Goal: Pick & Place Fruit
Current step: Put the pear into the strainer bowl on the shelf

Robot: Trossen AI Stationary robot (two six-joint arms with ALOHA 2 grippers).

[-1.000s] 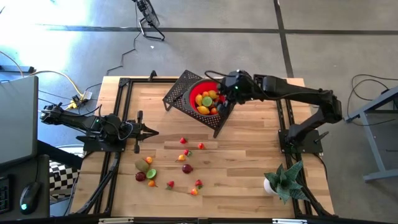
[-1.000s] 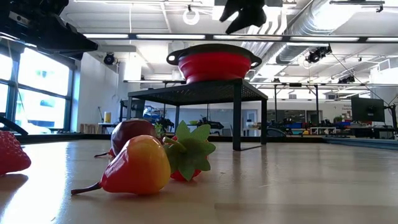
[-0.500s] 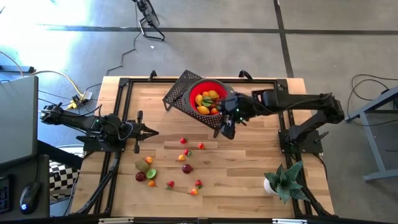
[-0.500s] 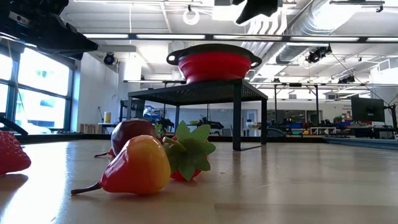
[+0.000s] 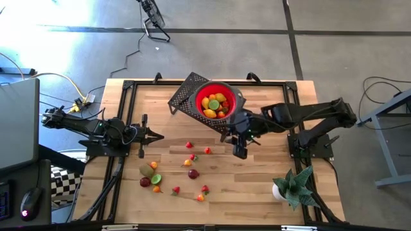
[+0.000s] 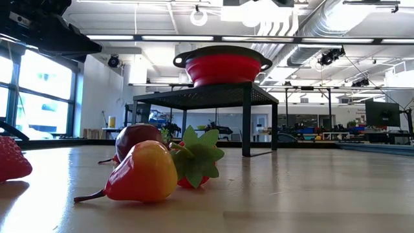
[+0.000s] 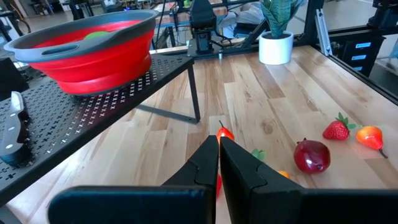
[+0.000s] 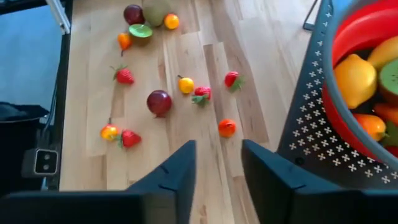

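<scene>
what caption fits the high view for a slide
Right gripper beside the red bowl, fruit scattered below.

bowl point(image 5: 218, 102): 1 | rack point(image 5: 186, 97): 1 | potted plant point(image 5: 292, 184): 1 | arms: 2

A red bowl point(image 5: 218, 102) sits on a black perforated stand point(image 5: 189, 96). The fruit point(image 5: 192, 174) are yellow, orange, red and green on the pale wood surface point(image 5: 257, 179).
</scene>
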